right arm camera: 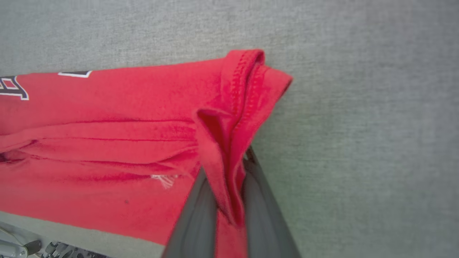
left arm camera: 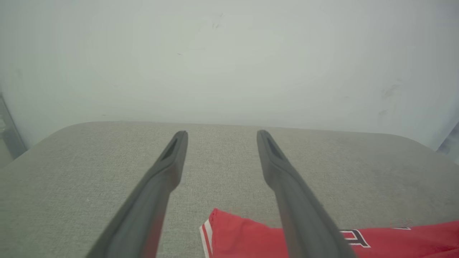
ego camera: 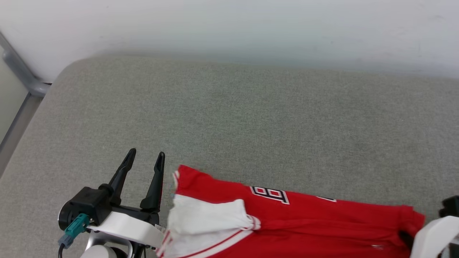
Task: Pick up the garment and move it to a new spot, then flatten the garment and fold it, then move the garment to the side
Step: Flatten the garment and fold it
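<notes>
Jaws of the right gripper: clenched on a raised fold of the garment. Holds red cloth bunched between the two dark fingers, close to the stitched hem at that end, with the hem corner poking out past the fingertips over the grey padded surface.

Jaws of the left gripper: spread wide, nothing between them. Hangs just beside the garment's other end, pointing toward the pale wall. Clear of the cloth. In the left wrist view, crosses in front of the red body with one finger.

Garment: stretched sideways along the near edge of the surface, between the two grippers, cut off by the bottom of the head view. Mostly flat, with long creases running its length. At the left end, a white sleeve folded over the red body, striped cuff toward the middle, and red-and-white striped trim at the pointed tip. On the far side, black white-outlined lettering, only partly readable. Near the pinch, a small white scrap at a seam, too small to identify.

Far left of the head view: a grey metal rail beside the surface's rounded corner.
</notes>
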`<state>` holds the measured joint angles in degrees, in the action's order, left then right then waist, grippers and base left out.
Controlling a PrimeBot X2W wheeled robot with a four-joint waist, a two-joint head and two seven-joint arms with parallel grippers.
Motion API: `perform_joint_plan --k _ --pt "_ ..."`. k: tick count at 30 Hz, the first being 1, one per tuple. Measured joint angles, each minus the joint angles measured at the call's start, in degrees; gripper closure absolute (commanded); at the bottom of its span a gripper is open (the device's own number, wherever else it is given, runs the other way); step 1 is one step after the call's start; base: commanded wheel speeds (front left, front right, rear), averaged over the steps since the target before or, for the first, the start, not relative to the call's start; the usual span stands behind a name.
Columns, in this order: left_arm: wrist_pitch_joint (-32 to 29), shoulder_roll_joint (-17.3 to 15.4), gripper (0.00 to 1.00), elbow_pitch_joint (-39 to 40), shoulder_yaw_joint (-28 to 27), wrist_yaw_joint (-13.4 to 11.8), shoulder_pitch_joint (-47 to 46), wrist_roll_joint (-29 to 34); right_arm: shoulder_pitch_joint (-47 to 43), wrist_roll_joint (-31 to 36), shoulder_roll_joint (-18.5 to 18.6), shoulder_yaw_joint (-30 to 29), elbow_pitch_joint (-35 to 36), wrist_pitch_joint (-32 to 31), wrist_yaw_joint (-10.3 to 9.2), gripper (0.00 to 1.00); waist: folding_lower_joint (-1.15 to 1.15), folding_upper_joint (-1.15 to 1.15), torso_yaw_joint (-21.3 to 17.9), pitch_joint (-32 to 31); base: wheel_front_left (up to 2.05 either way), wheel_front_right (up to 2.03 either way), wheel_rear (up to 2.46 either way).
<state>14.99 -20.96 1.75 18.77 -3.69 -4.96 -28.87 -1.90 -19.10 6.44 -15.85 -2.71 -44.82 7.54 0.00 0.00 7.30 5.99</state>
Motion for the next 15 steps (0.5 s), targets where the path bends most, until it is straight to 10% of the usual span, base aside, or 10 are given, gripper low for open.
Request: perform_joint_plan --k 10,15 --pt "-0.2 0.0 0.0 -0.1 0.8 -0.8 0.7 0.3 -0.3 0.6 2.3 -12.2 2.0 -3.5 -0.02 1.0 0.0 0.0 -0.6 -2.1 0.0 0.0 0.0" --pt "-0.5 0.1 0.0 -0.4 1.2 -0.8 0.9 0.2 1.2 -11.1 -2.0 -15.7 2.6 -11.5 -0.03 1.0 0.0 0.0 -0.8 -2.9 0.0 0.0 0.0"
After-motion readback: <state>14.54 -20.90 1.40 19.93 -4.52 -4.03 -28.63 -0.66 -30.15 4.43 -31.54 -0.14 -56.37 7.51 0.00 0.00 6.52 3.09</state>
